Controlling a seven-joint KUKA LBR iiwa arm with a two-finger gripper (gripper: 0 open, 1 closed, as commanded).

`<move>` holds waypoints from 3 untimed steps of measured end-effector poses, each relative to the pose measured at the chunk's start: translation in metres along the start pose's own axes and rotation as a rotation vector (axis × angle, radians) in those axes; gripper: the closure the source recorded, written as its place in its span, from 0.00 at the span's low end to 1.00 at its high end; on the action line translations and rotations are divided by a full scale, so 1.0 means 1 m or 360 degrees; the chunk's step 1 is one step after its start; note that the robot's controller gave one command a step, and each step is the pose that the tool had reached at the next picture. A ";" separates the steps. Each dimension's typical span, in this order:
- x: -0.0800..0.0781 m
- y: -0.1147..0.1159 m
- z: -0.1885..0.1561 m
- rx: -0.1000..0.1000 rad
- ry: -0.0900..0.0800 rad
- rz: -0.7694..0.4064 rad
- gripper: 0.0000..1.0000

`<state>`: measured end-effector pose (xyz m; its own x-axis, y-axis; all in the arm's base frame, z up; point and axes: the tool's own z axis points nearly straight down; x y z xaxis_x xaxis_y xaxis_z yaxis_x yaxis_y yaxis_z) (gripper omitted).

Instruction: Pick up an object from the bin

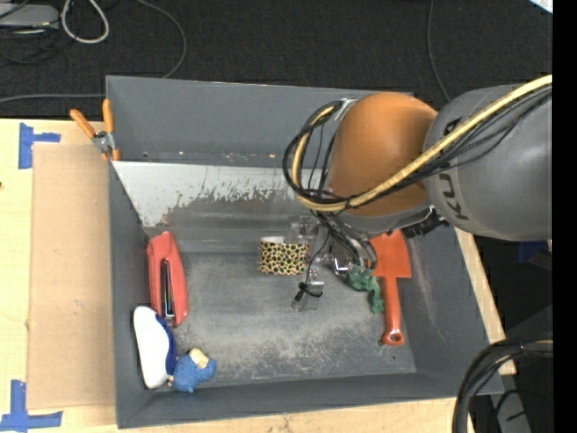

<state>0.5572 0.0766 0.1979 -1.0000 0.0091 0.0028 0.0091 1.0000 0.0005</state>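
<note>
Our gripper (306,294) hangs low over the bare floor of the bin (234,318); we cannot tell whether it is spread or closed. The leopard-print block (282,258) lies just up-left of it, and the orange spatula (393,278) lies near on its right.

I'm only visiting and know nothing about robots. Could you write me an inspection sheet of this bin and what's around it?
Surface: grey metal bin, floor scuffed and dusty.
Job's things: leopard-print block mid-bin, nearest the hand.
Clutter: orange toy spade and small green thing at right; red stapler by the left wall; white-and-blue toy and blue figure in the front-left corner.
Grippers: hand low in the bin, just in front of the leopard-print block.
Cables: black and yellow cables loop over the arm's orange cover.
Surroundings: dark floor behind the bin, with loose cords.
</note>
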 end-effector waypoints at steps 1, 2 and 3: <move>0.000 0.000 0.000 0.0000 0.0000 0.0000 0.00; 0.004 -0.013 0.003 0.0000 0.0006 0.0028 1.00; 0.004 -0.013 0.003 -0.0001 0.0006 0.0028 1.00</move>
<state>0.5529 0.0635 0.1946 -0.9996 0.0269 0.0063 0.0269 0.9996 0.0008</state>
